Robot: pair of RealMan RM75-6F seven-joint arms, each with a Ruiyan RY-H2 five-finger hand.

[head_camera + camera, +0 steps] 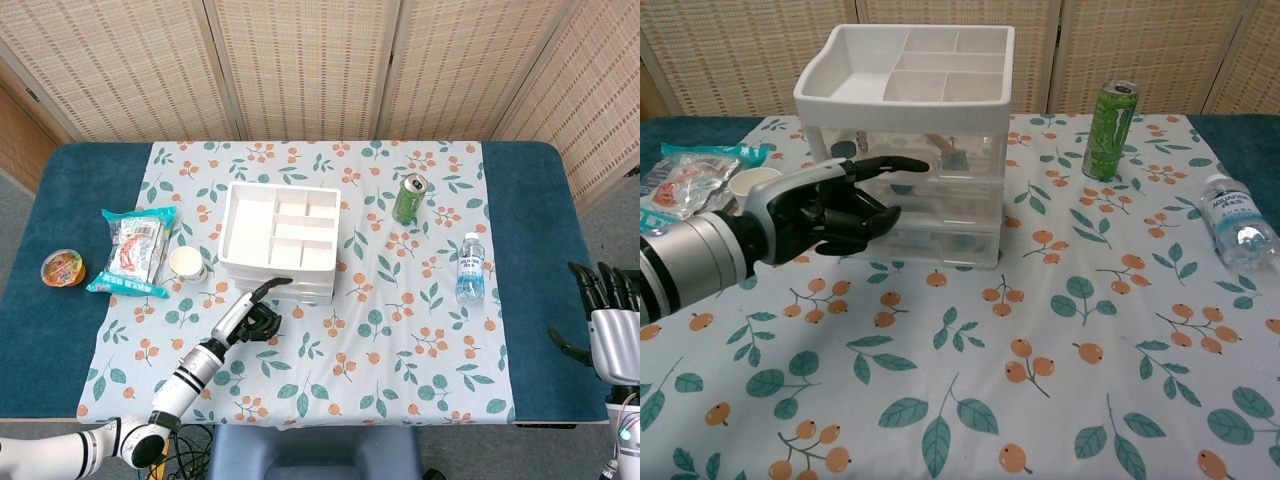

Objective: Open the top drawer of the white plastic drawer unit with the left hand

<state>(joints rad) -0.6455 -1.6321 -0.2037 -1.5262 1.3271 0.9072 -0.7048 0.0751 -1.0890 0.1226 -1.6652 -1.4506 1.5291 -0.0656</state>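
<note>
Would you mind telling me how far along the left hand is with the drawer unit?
Little looks done: all drawers of the drawer unit appear closed. In hand: the left hand is at the unit's front, one finger stretched toward the top drawer and the others curled, holding nothing. Contact is unclear. Left, probably: hooking the drawer and pulling it out. The right hand waits open off the table's edge.

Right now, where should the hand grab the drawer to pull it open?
Best guess: hook the front edge of the top drawer, coming straight from the front. The left hand already points one finger at that face, and the drawers slide out toward the robot.
</note>
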